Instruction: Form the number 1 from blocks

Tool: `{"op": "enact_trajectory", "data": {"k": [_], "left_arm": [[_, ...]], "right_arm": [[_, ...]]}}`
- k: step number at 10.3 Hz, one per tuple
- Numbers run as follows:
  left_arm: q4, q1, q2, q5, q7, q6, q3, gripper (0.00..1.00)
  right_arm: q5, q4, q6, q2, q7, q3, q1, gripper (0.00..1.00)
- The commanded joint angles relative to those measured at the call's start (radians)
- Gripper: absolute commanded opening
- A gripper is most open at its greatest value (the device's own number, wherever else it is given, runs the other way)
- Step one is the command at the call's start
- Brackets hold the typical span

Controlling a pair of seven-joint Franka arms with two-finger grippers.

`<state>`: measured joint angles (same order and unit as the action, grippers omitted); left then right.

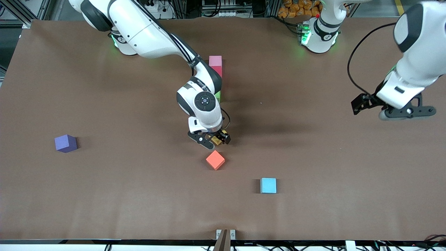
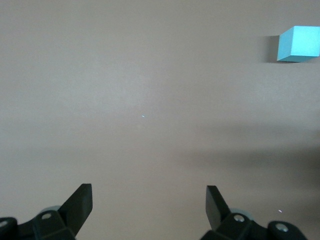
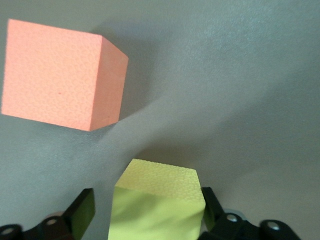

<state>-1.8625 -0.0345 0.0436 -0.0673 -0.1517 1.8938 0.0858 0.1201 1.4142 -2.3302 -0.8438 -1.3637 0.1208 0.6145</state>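
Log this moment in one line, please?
right gripper: closing on yellow block, beside orange block | left gripper: open, waiting | column: pink block, red, green

High front camera (wrist views closer) faces robots.

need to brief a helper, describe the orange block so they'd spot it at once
Start at the right gripper, which is closing on a yellow block near the middle of the table. The orange block sits on the table just nearer the front camera than that gripper. It is the only orange cube; the light blue block lies nearer still, and the purple block sits toward the right arm's end.
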Motion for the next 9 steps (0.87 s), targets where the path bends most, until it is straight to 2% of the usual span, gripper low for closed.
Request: {"op": "enact_trajectory", "data": {"k": [1,2,3,4,7,9], "left_arm": [[0.135,-0.007,-0.013,0.030,0.020,-0.102,-0.002,1.00],[0.220,-0.004,-0.034,0.050,0.018,-0.181,0.008,1.00],[0.279,-0.005,-0.048,0.055,0.011,-0.234,0.008,1.00],[0.299,-0.002,-0.050,0.075,0.003,-0.249,0.006,1.00],[0.304,-0.010,-0.047,0.113,-0.060,-0.324,0.008,1.00],[0.319,-0.005,-0.042,0.110,-0.058,-0.350,0.008,1.00]], "right_arm": [[0.006,-0.015,-0.009,-0.020,-0.015,0.010,-0.001,0.58],[0.009,-0.015,-0.009,-0.020,-0.005,0.010,-0.001,0.28],[0.010,-0.015,-0.008,-0.017,0.011,0.011,-0.001,0.05],[0.004,-0.015,-0.002,-0.006,0.059,0.023,-0.007,0.00],[-0.002,-0.005,0.077,0.050,0.177,0.069,-0.053,0.00],[-0.002,0.109,0.084,0.141,0.340,0.109,-0.102,0.00]]}}
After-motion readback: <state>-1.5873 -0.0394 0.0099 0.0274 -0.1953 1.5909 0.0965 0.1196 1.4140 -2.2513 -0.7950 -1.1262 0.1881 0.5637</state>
